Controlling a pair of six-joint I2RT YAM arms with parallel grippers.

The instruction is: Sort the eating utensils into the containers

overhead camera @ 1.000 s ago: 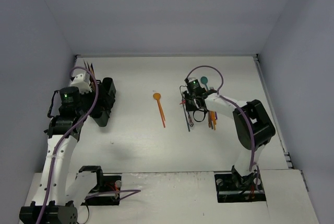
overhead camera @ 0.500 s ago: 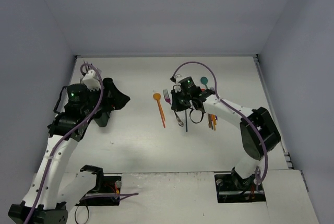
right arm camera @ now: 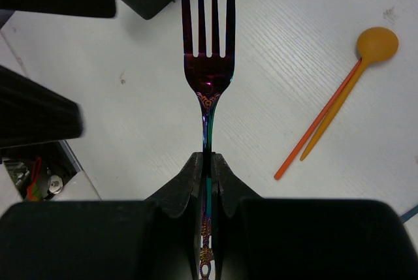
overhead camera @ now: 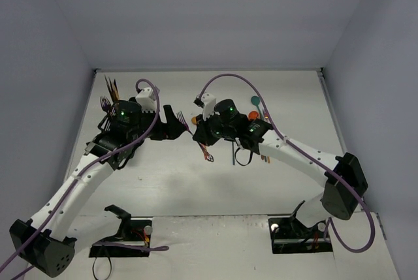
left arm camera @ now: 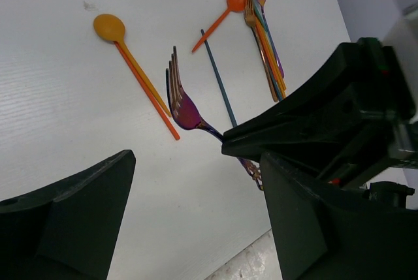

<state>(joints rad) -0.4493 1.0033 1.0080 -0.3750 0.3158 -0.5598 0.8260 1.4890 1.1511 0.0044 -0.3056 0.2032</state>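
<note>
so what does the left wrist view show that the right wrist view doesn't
Only left wrist: the pile of utensils at the upper right, and a blue stick beside it.
Only right wrist: the fork seen head-on, four tines and a gold pattern at its neck, plus a wired mount at the lower left.
Both: the purple fork shut in the right claw, and the orange spoon lying on the table.
</note>
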